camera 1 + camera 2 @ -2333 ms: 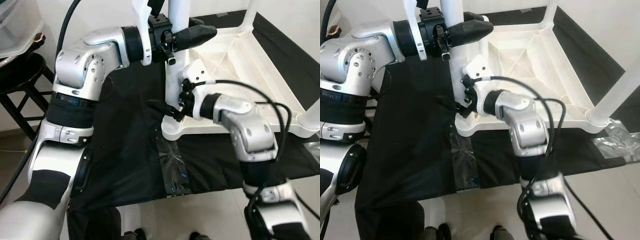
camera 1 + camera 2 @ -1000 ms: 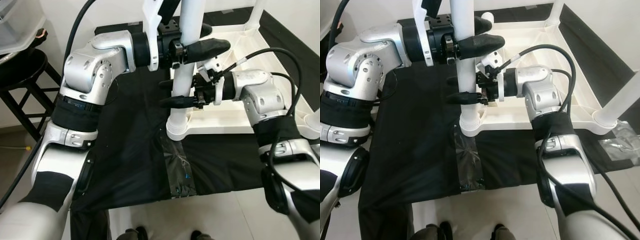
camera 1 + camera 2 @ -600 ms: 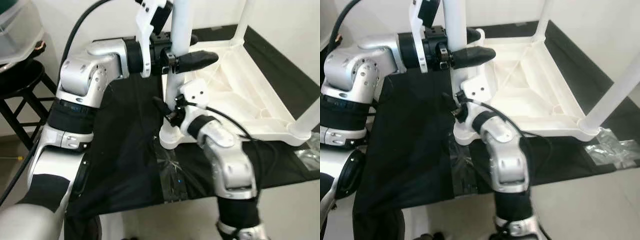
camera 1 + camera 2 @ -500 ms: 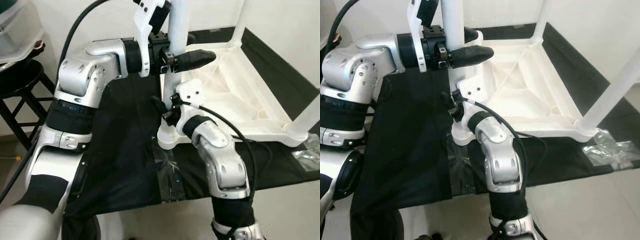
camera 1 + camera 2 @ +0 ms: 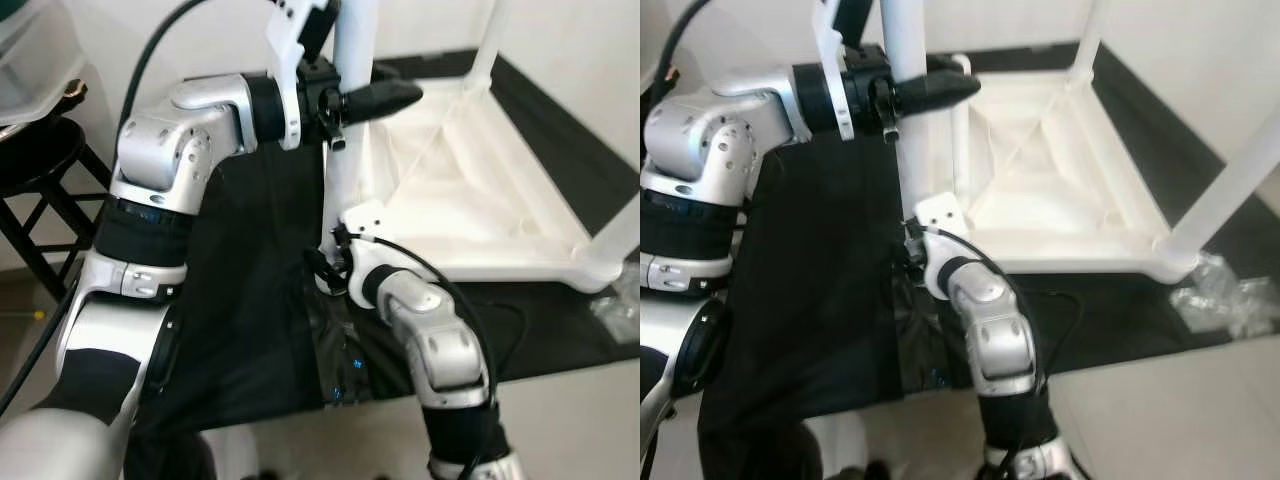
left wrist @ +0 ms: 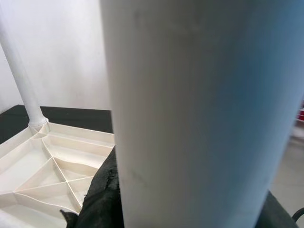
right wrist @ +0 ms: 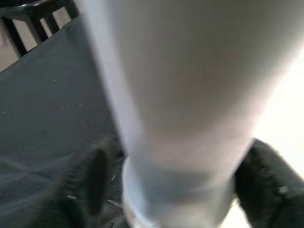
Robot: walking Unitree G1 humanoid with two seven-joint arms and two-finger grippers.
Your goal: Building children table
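Note:
An upside-down white children's table [image 5: 470, 200] lies on a black cloth. Its near-left leg [image 5: 345, 170] stands upright in the corner socket [image 7: 175, 209]. My left gripper [image 5: 375, 97] is shut on this leg high up, and the left wrist view shows the leg [image 6: 190, 118] close against a black finger [image 6: 99, 199]. My right gripper [image 5: 322, 268] is down at the leg's base, just above the socket. In the blurred right wrist view its fingers [image 7: 95, 175] flank the leg [image 7: 180, 95]. Two more legs [image 5: 490, 40] [image 5: 625, 230] stand at other corners.
The black cloth [image 5: 250, 300] covers the pale floor, with a strip of clear tape [image 5: 340, 360] near its front edge. A black stool [image 5: 40, 160] stands at the left. Crumpled clear plastic [image 5: 1220, 290] lies at the right. A white wall is close behind.
My right gripper has slid down the leg from a little way up to its base, the arm folding in under the table's corner. The left gripper keeps its hold up top.

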